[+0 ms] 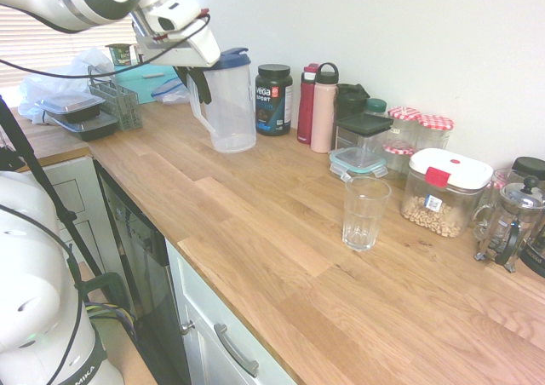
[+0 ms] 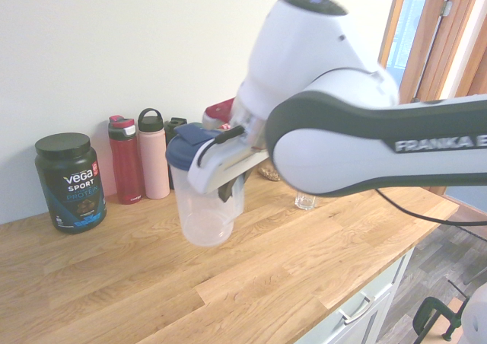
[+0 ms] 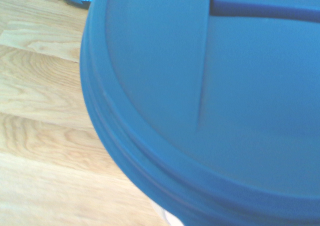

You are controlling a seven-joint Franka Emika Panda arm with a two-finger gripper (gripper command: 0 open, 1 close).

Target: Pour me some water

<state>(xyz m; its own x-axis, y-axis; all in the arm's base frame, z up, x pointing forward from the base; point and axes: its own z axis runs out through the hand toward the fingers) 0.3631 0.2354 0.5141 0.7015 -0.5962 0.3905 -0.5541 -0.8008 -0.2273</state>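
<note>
In the first exterior view you'll find the gripper (image 1: 202, 80) in the upper left of the frame, clamped on the handle of the clear pitcher (image 1: 228, 104). The pitcher has a blue lid (image 1: 230, 59), stays upright and looks empty; whether its base touches the wooden counter (image 1: 255, 223) you cannot tell. The empty drinking glass (image 1: 364, 212) stands right of centre, well apart from the pitcher. Just right of the pitcher is a black Vega tub (image 1: 273, 99).

In the second exterior view the arm fills the right half, and you see the pitcher (image 2: 204, 211) at centre, hanging under the gripper (image 2: 228, 186), clear of the counter (image 2: 228, 283). Only the base of the glass (image 2: 306, 201) shows behind the arm.

In the wrist view the blue lid (image 3: 210, 101) fills most of the frame, with counter boards (image 3: 40, 136) along the left.
</note>
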